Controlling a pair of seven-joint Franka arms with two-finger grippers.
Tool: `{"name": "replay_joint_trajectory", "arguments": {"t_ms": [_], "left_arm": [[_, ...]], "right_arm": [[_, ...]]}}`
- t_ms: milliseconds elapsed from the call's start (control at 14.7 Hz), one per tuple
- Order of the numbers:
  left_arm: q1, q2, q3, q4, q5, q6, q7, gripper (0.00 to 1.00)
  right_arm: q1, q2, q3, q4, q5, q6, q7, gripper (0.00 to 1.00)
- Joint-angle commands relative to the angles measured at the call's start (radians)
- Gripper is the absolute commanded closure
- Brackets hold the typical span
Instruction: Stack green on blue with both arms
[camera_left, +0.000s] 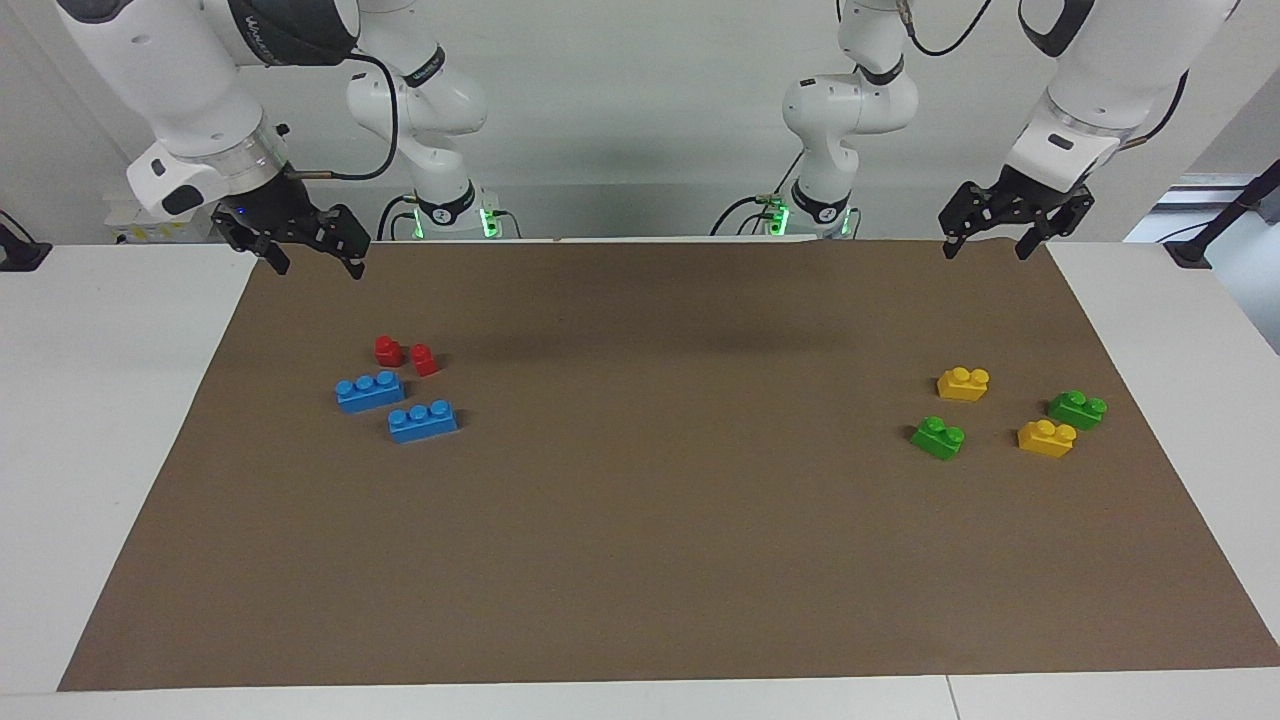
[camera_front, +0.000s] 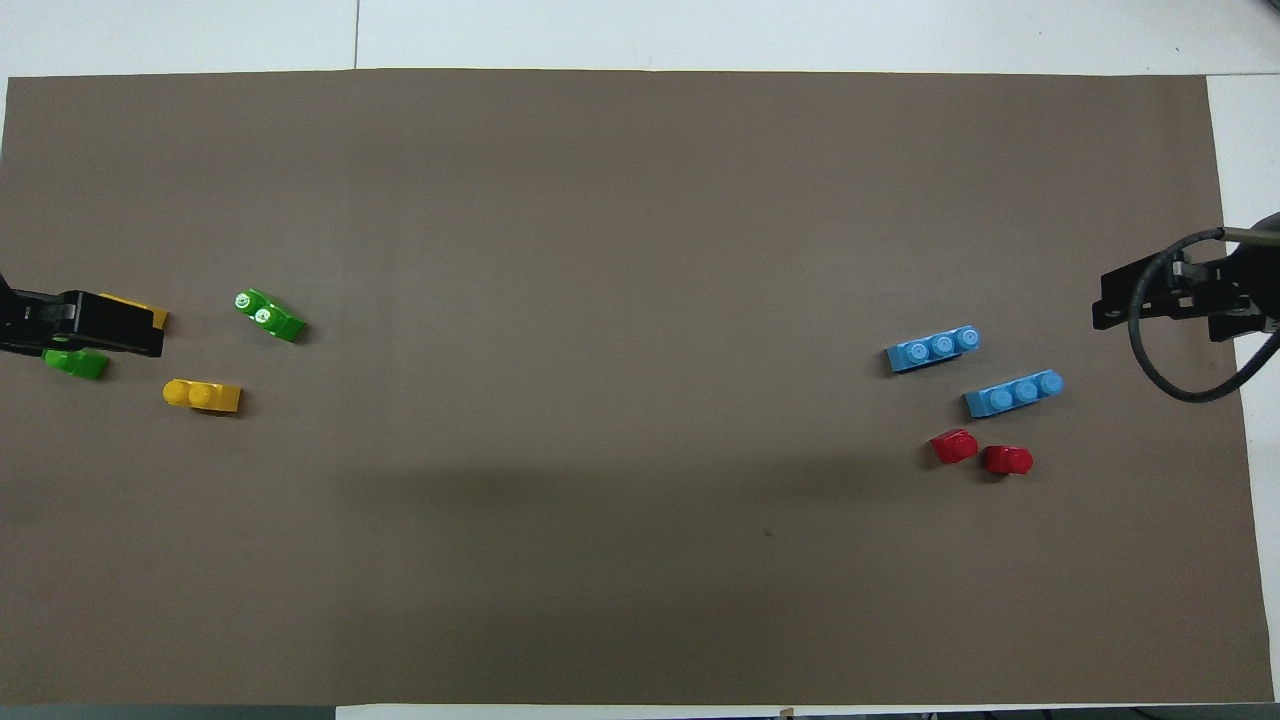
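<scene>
The bright green two-stud brick (camera_left: 938, 437) (camera_front: 268, 315) lies on the brown mat toward the left arm's end. Two blue three-stud bricks lie toward the right arm's end: one (camera_left: 370, 390) (camera_front: 1014, 393) nearer to the robots, the other (camera_left: 423, 421) (camera_front: 932, 348) a little farther. My left gripper (camera_left: 987, 248) (camera_front: 110, 322) is open and empty, raised over the mat's edge at its own end. My right gripper (camera_left: 316, 262) (camera_front: 1140, 292) is open and empty, raised over the mat's edge at its end. Neither touches a brick.
A darker green brick (camera_left: 1077, 408) and two yellow bricks (camera_left: 963, 383) (camera_left: 1046, 438) lie around the bright green one. Two small red bricks (camera_left: 388, 350) (camera_left: 425, 359) lie just nearer to the robots than the blue bricks. The brown mat (camera_left: 640, 520) covers the white table.
</scene>
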Motion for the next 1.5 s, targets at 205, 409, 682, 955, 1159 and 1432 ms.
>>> {"name": "replay_joint_trajectory", "arguments": {"t_ms": [205,409,682,955,1159,1432], "left_arm": [[0.002,0.003,-0.001,0.0,0.016,0.012,0.013,0.0],[0.004,-0.002,-0.001,-0.013,0.016,0.015,0.003,0.0],[0.002,-0.011,0.001,-0.033,0.017,0.014,0.004,0.0],[0.007,-0.017,0.002,-0.056,0.017,0.029,0.003,0.0],[0.016,-0.015,0.001,-0.082,0.016,0.069,-0.028,0.0],[0.016,-0.012,-0.001,-0.135,0.014,0.125,-0.109,0.0]], "right_arm": [[-0.012,-0.017,0.009,-0.029,-0.024,0.027,-0.03,0.0],[-0.012,-0.017,0.009,-0.03,-0.024,0.027,-0.03,0.0],[-0.012,-0.018,0.009,-0.032,-0.024,0.027,-0.028,0.0],[-0.012,-0.018,0.009,-0.032,-0.024,0.027,-0.03,0.0],[-0.012,-0.018,0.009,-0.032,-0.024,0.027,-0.028,0.0],[-0.012,-0.018,0.009,-0.035,-0.024,0.027,-0.03,0.0]]}}
